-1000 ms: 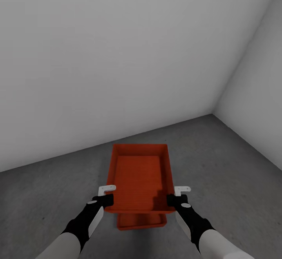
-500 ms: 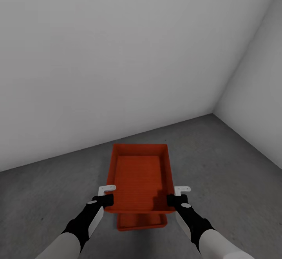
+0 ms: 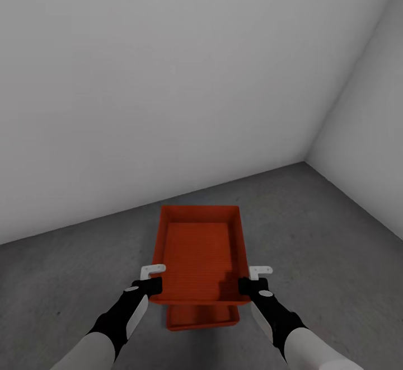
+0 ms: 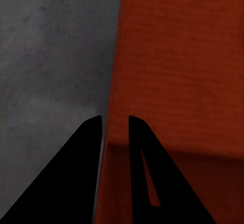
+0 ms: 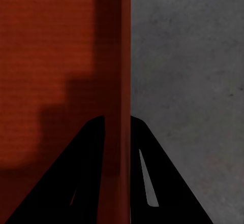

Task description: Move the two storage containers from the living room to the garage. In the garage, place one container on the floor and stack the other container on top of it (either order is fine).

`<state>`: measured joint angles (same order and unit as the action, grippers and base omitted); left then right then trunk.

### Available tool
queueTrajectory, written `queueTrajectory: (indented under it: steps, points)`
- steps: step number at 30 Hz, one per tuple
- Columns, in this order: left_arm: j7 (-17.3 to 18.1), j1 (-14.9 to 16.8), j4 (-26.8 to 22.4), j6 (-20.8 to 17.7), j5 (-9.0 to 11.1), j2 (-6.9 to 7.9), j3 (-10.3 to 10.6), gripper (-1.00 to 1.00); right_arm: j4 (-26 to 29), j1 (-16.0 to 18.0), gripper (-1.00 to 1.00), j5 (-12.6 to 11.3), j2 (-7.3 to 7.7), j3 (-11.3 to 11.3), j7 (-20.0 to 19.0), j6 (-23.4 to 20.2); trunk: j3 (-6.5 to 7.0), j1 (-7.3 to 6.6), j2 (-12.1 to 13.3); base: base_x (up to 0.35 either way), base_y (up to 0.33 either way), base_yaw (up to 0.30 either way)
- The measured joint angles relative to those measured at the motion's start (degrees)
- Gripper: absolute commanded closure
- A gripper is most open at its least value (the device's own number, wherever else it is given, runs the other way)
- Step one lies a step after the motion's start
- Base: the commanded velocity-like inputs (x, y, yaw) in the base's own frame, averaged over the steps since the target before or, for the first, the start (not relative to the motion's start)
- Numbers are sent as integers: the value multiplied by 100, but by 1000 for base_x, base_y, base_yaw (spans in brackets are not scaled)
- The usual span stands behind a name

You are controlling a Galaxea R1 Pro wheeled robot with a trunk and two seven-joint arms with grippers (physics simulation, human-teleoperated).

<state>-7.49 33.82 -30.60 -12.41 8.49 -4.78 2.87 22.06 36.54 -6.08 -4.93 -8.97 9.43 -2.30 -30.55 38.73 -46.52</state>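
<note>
Holding upper container [image 3: 198,252] by side walls, left claw [image 3: 150,286] and right claw [image 3: 250,286] clamped; you lower level, square over lower container [image 3: 202,315].

- Plain white-grey wall [image 3: 168,79] fills the upper part of the head view.
- A second pale wall [image 3: 372,123] meets it at a corner on the right.
- Mottled dark grey concrete floor [image 3: 313,230] spreads below, its surface blotchy.
- Soft, even light; the walls shade slightly darker toward the top.
</note>
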Motion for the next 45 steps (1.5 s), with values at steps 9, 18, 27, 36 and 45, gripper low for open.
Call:
queueTrajectory:
  steps: [9, 18, 27, 36, 45]
  points:
    - [1, 0, 0, 0, -2, 0, -1, 100, -2, 1, 100, -12, 0, -8, 5, 4, -162, 198, -361, 0, 0, 0]
    - [5, 1, -3, 1, -14, 0, -10, 100, -7, 4, 100, -29, 1, -27, 12, 14, -324, 396, -723, 0, 0, 0]
    - [4, 1, -6, 1, -15, 0, -4, 100, -8, 0, 100, -29, 1, -19, 8, 23, -485, 593, -1084, 0, 0, 0]
    - [3, 1, -6, 1, -16, -1, -3, 100, -8, -1, 100, -28, 1, -16, 7, 23, -647, 791, -1445, 0, 0, 0]
    - [3, 1, -5, 6, -11, 0, 0, 100, -5, -1, 100, -20, 0, -10, 5, 23, -738, 902, -1648, 0, 0, 0]
